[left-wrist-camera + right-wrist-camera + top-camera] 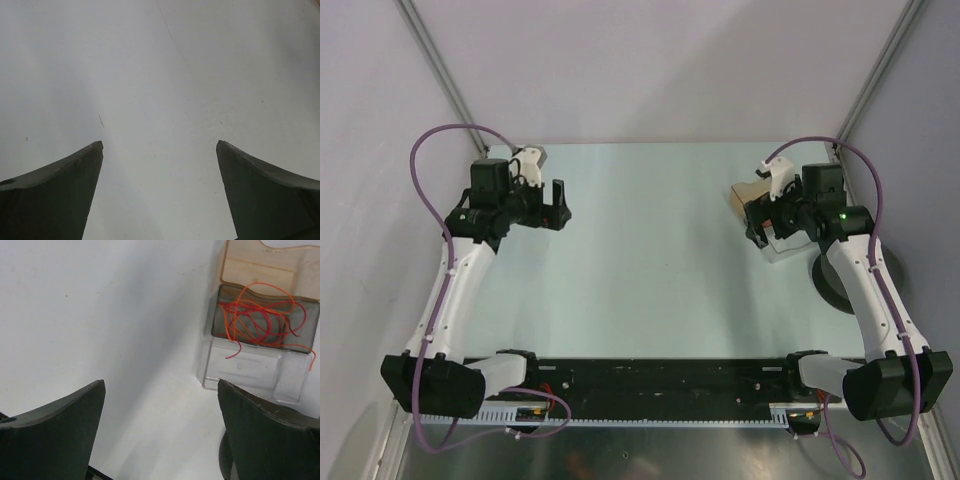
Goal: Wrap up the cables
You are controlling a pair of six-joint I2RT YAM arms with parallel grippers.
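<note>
Right wrist: tangled cables (257,315), jaws apart
They lie in what looks like a clear box (250,372) at 1 o'clock of the right gripper (161,382); left gripper (160,144) likewise gapes above the table (160,60)

Cables (252,320) lie tangled inside a box (250,372) at the far right of the table (650,250). Right end effector (161,385) is over the box. A round disc (823,283) lies nearer, beside the box. Left end effector (558,205) is over the far left, well apart.
</note>
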